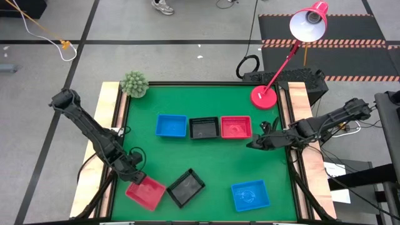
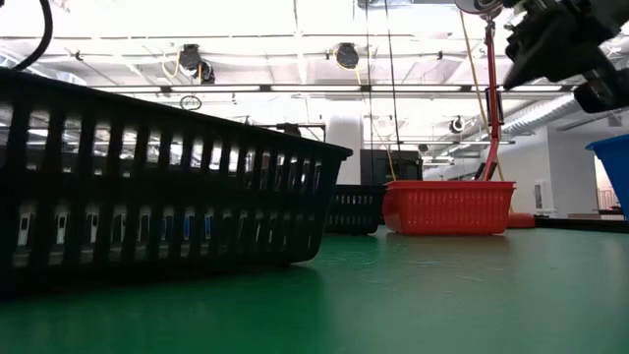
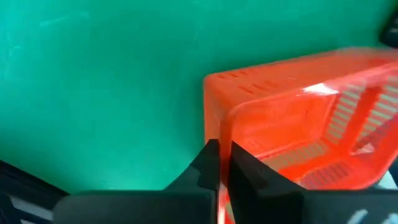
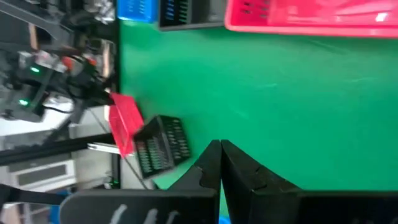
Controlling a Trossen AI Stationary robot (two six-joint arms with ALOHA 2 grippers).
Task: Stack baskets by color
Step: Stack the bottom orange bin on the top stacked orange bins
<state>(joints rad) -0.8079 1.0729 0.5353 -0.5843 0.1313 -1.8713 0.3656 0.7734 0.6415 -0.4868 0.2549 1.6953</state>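
baskets: slotted glossy plastic. tabletop: matt green mat, pale wood edge strips. lamp: glossy red finish.

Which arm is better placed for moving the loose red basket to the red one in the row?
Left. Its claw is already shut on the loose red basket rim; the right claw hangs beside the row's red basket.

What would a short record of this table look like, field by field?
Surface: green table
Back row: blue plastic basket, black plastic basket, red plastic basket, side by side
Front: tilted red basket, tilted black basket, second blue basket
Left gripper: shut on the tilted red basket's rim
Right gripper: shut, empty, near the back-row red basket
Extras: red desk lamp, green spiky ball
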